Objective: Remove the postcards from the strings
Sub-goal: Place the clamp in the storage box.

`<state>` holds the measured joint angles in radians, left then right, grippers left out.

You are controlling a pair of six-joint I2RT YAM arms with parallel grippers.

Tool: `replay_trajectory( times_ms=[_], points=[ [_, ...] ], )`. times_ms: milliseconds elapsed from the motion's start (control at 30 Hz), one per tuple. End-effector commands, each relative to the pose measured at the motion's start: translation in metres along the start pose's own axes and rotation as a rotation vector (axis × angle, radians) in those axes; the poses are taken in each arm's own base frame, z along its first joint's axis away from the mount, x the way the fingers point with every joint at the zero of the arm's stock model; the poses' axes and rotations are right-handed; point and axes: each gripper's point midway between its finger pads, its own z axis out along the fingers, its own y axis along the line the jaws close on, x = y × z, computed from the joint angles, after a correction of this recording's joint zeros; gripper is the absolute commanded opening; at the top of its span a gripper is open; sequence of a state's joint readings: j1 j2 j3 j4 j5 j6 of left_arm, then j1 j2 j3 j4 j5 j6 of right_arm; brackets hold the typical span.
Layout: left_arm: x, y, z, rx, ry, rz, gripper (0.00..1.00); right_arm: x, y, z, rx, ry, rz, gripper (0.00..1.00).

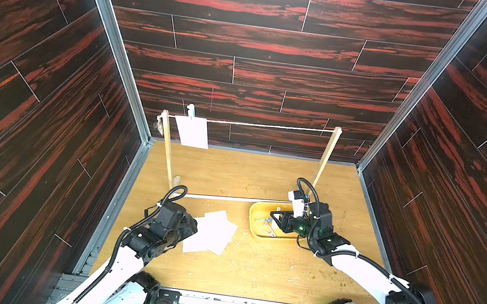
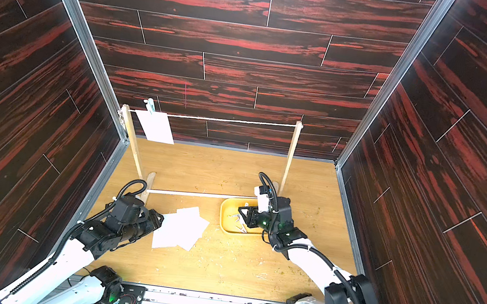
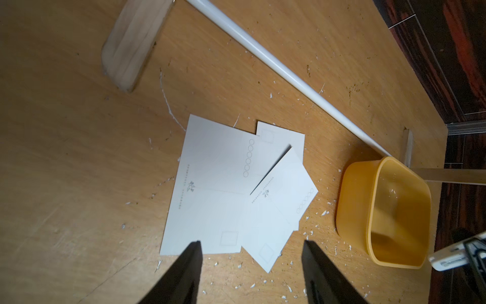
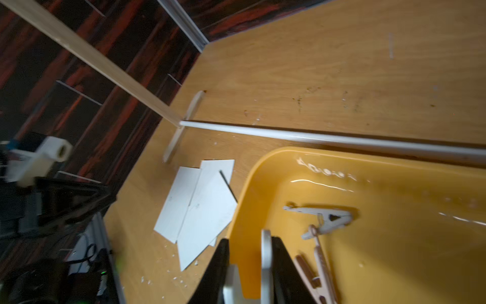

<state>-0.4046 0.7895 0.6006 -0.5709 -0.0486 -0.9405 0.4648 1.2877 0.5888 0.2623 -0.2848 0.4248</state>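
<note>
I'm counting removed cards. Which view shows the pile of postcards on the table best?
The left wrist view: the pile of postcards lies close and nearly whole, three overlapping cards distinct. In both top views it is small. The right wrist view shows it slanted and dimmer.

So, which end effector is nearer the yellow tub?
Right. The right end effector hangs over the yellow tub; the left end effector sits apart, by the loose postcards.
</note>
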Motion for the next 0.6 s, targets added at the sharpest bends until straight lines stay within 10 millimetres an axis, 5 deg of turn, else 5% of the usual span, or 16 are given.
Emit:
replay_trajectory(
  times_ms=[0,167,267,567],
  points=[
    [-0.028,-0.018,-0.004,0.034,-0.117,0.085,0.66,0.011,-0.035,0.010,0.144,0.009,0.024,0.30],
    [-0.049,-0.018,-0.006,-0.006,-0.224,0.178,0.66,0.022,-0.052,0.021,0.200,0.060,0.042,0.32],
    [-0.058,-0.018,-0.009,-0.023,-0.265,0.204,0.66,0.020,-0.055,0.022,0.217,0.054,0.046,0.45],
    [-0.082,-0.019,-0.013,-0.048,-0.327,0.236,0.68,-0.001,-0.035,0.004,0.190,0.021,0.007,0.63]
  ],
)
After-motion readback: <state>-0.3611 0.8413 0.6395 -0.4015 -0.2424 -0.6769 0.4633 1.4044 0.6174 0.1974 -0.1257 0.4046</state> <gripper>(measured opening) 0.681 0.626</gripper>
